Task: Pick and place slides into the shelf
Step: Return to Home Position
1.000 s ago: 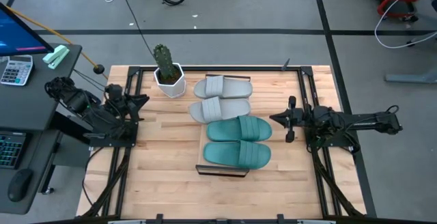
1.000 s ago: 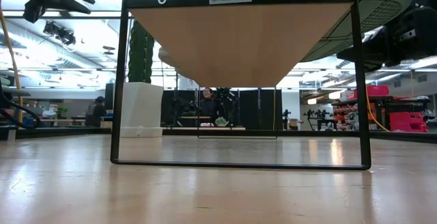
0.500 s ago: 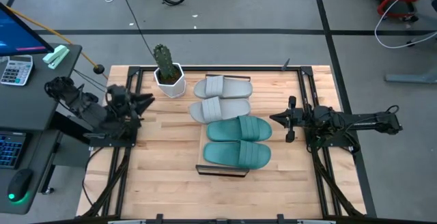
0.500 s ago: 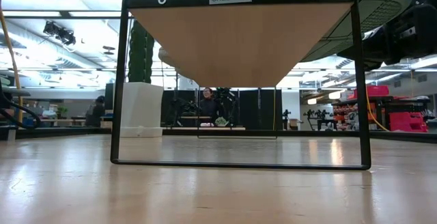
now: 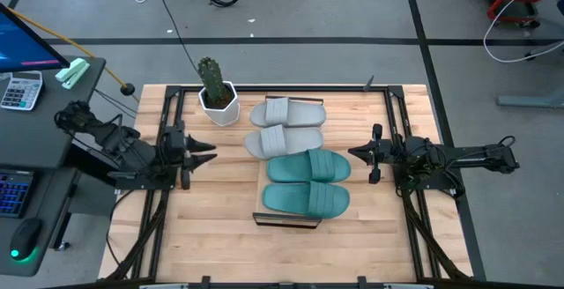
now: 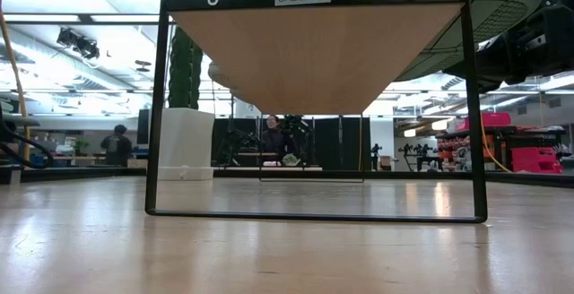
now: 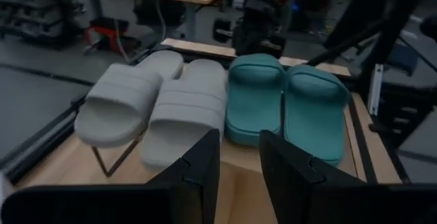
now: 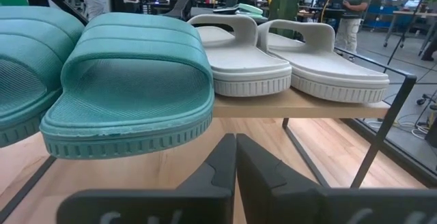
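The slides (image 5: 308, 167) are lined up on the shelf (image 8: 307, 106) — flanked by the left end effector (image 5: 211, 150), slightly spread, and the right end effector (image 5: 354, 152), pressed together.

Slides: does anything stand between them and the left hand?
Nothing visible does. The open left hand faces the four slides across bare table. All four lie on the shelf, so nothing separates them from their goal either.

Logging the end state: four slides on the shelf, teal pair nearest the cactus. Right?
No: the grey pair lies nearest the cactus, the teal pair beyond it. All four are on the shelf. The high view shows it.
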